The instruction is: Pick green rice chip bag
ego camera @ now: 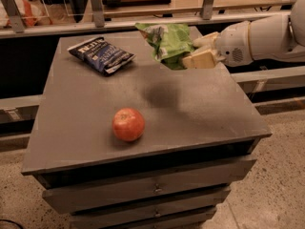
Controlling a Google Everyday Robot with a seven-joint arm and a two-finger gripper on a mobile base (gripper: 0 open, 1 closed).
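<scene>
The green rice chip bag point(167, 43) is bright green, wrinkly foil with a pale patch at its upper left end. It hangs in the air above the far right part of the grey cabinet top point(190, 113), casting a shadow below it. My gripper point(198, 51) comes in from the right on a white arm and is shut on the bag's right end, with cream-coloured fingers point(202, 59) on either side of the foil.
A dark blue chip bag point(101, 55) with white lettering lies at the far left of the top. A red apple point(128, 124) sits near the front middle. The cabinet has drawers point(152, 187) below. A railing and shelf run behind.
</scene>
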